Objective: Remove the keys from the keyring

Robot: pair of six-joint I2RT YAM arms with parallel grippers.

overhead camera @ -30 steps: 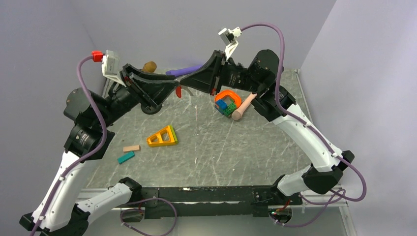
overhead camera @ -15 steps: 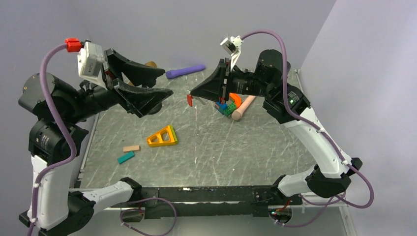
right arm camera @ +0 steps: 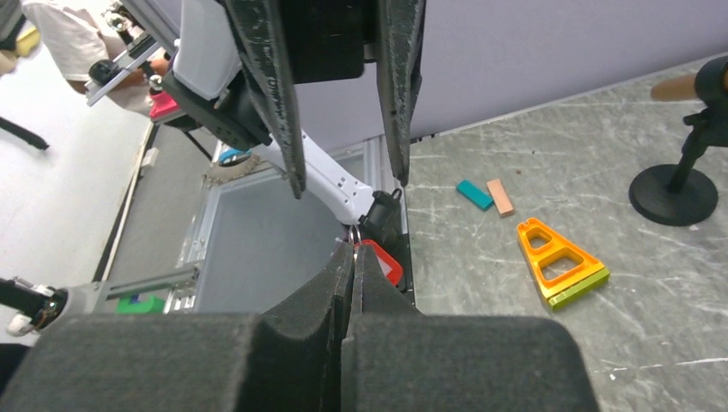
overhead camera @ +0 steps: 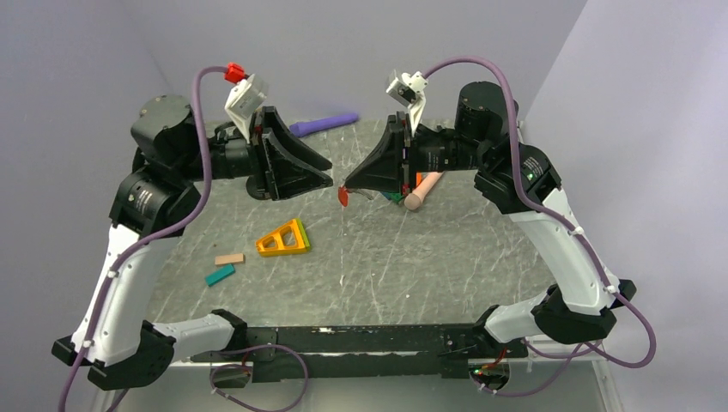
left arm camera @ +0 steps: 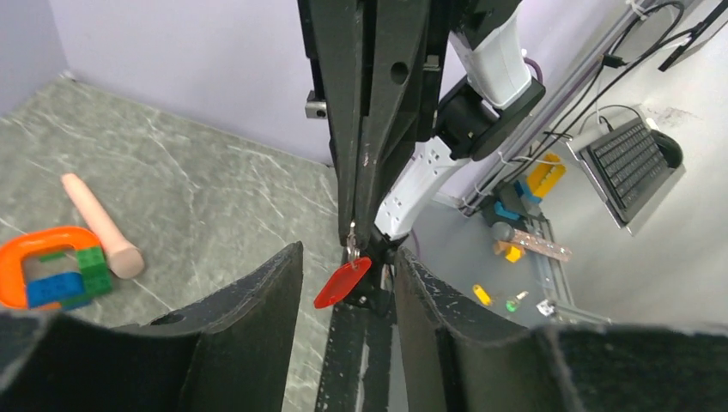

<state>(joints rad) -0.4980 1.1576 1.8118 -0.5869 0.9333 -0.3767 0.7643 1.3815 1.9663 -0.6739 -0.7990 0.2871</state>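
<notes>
**A:** Red and oval, dangling up in the air over the grey table [overhead camera: 386, 257], between the two arms. Seeing the red key tag [overhead camera: 344, 196]?

**B:** Seeing it. Hanging by a little metal ring [left arm camera: 352, 251], right under the tip of the right gripper [overhead camera: 349, 185].

**A:** Pinching the ring, or the tag?

**B:** Looking like pinching the ring, with both fingers pressed tight together. Too small for telling more.

**A:** And looking at the left gripper [overhead camera: 330, 172]?

**B:** Standing partly spread and holding nothing. Pointing straight at the tag from just beside it, but not touching it.

**A:** Getting anywhere with the job?

**B:** Only partway, judging by this. Being held up off the table already. Not pulled apart yet, though: hanging joined together, tag on ring.

**A:** Leaving what to do, then?

**B:** Probably closing the left fingers on the tag, then sliding or twisting it off the ring. Only guessing.

**A:** Bothering with the orange loop [left arm camera: 39, 236] with the blue and green blocks, or the yellow triangle toy [overhead camera: 282, 251]?

**B:** No. Lying down on the table, well apart from the tag, and not being touched.
</notes>
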